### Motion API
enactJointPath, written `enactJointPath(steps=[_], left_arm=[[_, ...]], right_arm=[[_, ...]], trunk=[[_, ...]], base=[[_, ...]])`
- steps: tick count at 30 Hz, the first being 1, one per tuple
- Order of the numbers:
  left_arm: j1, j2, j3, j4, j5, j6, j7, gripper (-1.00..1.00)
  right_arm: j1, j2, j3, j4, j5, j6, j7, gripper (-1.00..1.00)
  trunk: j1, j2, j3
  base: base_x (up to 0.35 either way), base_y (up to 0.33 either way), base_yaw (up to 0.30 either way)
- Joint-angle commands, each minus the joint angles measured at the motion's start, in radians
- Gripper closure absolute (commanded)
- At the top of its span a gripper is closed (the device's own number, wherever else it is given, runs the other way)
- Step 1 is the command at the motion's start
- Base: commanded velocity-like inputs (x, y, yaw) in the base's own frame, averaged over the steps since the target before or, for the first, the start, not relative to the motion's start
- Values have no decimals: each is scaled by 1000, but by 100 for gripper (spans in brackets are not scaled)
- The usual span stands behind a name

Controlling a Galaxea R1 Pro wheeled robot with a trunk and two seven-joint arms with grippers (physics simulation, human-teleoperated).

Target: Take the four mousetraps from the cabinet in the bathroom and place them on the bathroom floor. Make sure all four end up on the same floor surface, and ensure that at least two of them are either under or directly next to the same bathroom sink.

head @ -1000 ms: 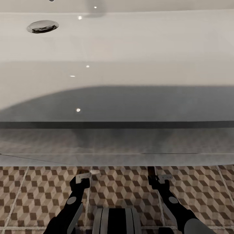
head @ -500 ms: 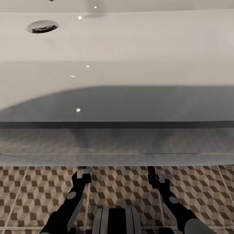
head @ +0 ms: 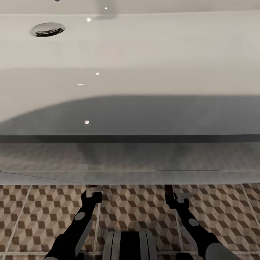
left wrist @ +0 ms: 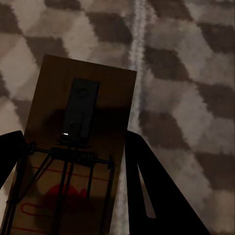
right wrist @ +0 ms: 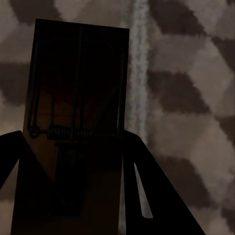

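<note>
Two mousetraps, one (left wrist: 73,156) gripped in the left claw (head: 94,190), another (right wrist: 73,132) in the right claw (head: 179,198), are held low over the bathroom floor (head: 137,206) beside the sink (head: 144,54); release seems due next

A wide white basin (head: 144,54) has a round chrome drain (head: 47,29) near its far left part. Below the basin, a white drawer unit (head: 130,159) lies in grey shadow. Small bright light spots shine on the basin.

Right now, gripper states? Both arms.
Left gripper: shut on a mousetrap.
Right gripper: shut on the other mousetrap.
</note>
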Motion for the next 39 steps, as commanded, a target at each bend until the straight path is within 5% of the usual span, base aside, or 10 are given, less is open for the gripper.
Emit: enactJointPath(steps=[1, 31, 39], left_arm=[[0, 1, -4, 1, 7, -4, 7, 100], [0, -1, -3, 0, 8, -7, 11, 100], [0, -1, -2, 8, 6, -7, 12, 100]], right_arm=[[0, -1, 9, 0, -13, -3, -1, 100], [-2, -15, 7, -4, -16, -2, -1, 100], [-2, -44, -1, -5, -18, -2, -1, 100]], trunk=[[0, 0, 0], [0, 0, 0], [0, 0, 0]], base=[[0, 0, 0], [0, 0, 0], [0, 0, 0]])
